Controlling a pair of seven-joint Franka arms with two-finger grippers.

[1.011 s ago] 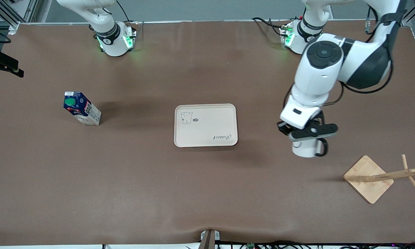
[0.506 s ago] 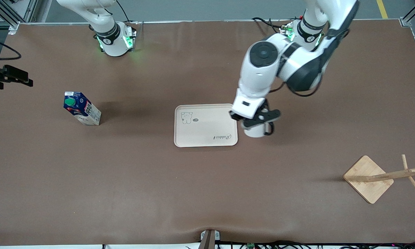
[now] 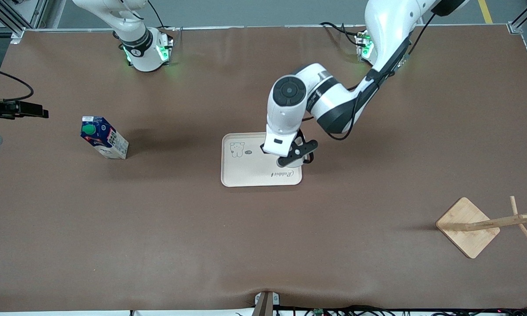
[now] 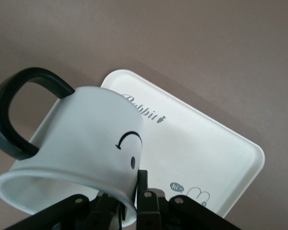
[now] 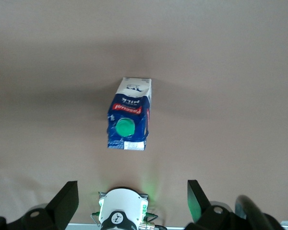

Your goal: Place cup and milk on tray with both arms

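My left gripper [image 3: 292,156] is shut on the wall of the white smiley cup [image 4: 86,143], one finger inside the rim and one outside [image 4: 143,189]. It holds the cup tilted over the left arm's end of the cream tray [image 3: 250,169], close to the "Rabbit" script [image 4: 144,111]. In the front view the cup [image 3: 297,163] is mostly hidden under the gripper. The milk [image 3: 103,138] stands upright on the table toward the right arm's end, apart from the tray. My right gripper [image 3: 24,109] is open, high over the table's edge past the milk [image 5: 128,120], its fingers [image 5: 67,201] spread wide.
A square wooden stand base [image 3: 467,226] with a slanted pegged rod [image 3: 505,220] sits toward the left arm's end, nearer the front camera than the tray. Brown table mat all round.
My left arm has carried the cup from beside the wooden stand across to the tray's end. My right gripper has come a little farther into the front view. The milk has not moved.
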